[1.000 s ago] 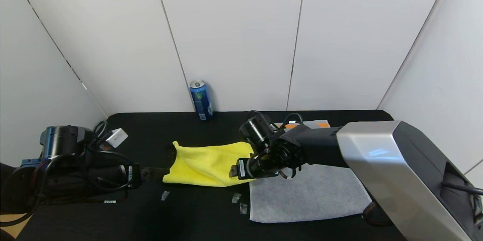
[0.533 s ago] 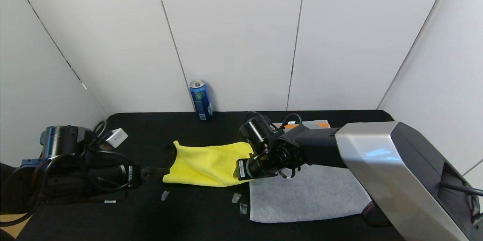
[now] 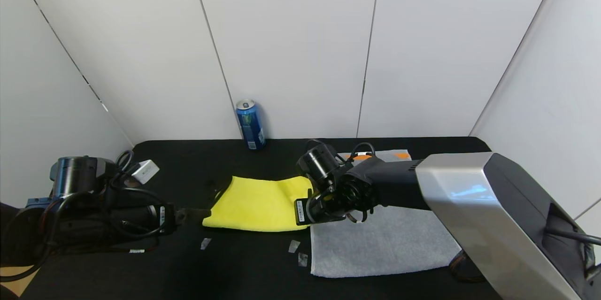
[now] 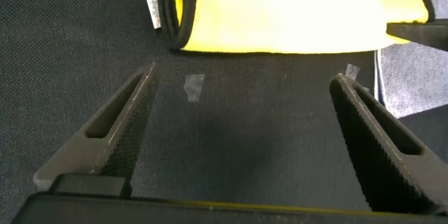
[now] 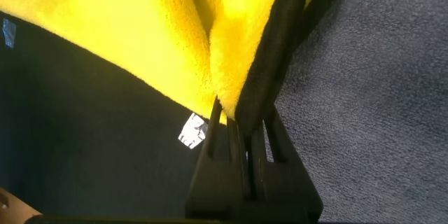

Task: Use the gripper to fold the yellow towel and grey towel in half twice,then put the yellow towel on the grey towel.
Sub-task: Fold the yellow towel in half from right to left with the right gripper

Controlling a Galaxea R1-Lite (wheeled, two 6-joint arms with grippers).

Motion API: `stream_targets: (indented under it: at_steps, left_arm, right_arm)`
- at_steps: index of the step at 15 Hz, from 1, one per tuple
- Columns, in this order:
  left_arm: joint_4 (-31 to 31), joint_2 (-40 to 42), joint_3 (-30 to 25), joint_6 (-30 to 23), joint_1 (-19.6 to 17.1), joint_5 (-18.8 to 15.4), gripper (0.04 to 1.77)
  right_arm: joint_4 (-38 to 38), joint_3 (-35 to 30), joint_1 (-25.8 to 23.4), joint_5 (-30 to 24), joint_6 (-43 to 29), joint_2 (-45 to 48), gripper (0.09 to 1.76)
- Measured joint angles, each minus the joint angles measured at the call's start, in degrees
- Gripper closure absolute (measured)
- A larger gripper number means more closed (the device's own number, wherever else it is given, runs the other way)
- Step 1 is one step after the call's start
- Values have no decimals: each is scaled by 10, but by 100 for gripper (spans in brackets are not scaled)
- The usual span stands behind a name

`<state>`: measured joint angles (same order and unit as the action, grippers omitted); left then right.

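I read progress as early: yellow towel [image 3: 256, 203] lies mid-table, looks folded once; my right gripper [image 5: 241, 136] is clamped on its right edge beside the grey towel [image 3: 385, 239] (flat, unfolded, to the right). Left gripper [image 4: 241, 122] idles wide open, empty, near-left. Black table [image 3: 244, 267], blue can [image 3: 250, 124] at rear, white walls. Stacking remains.

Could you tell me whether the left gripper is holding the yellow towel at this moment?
No, the left gripper stands open over bare black table, with the yellow towel lying beyond its fingertips, untouched.
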<state>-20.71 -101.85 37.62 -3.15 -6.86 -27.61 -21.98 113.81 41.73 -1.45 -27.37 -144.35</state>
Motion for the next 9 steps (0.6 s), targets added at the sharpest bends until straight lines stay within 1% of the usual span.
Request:
stream_targets:
  at_steps: [6,9]
  left_arm:
    - [-4,0,-3,0,-2,0,9]
    - [-15,0,-8,0,-2,1,9]
  right_arm:
    - [3,-1,5,2,0,26,171]
    - [6,-1,-12,3,0,54,171]
